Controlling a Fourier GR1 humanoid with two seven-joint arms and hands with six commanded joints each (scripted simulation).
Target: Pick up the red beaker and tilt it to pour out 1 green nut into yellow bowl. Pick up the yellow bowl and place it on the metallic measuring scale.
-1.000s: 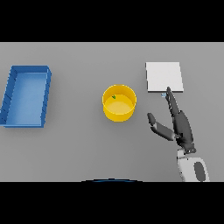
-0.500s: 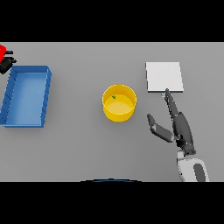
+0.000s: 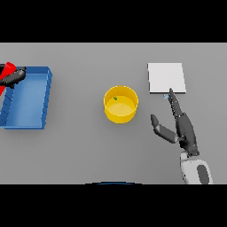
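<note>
yellow bowl (image 3: 120, 104) – green nut (image 3: 115, 98) inside, blue tray (image 3: 27, 98), red beaker (image 3: 6, 73) above it

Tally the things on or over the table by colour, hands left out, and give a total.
Red: 1, the red beaker, partly out of view at the left edge
Blue: 1, the blue tray
Yellow: 1, the yellow bowl
Green: 1, the green nut
White: 1, the measuring scale
Total: 5

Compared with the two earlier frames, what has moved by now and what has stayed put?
The left hand, curled round the red beaker, has come into view from the left edge, over the blue tray's top-left corner; in the earliest frame neither showed. The right hand, yellow bowl with its green nut, and scale are unchanged.
</note>
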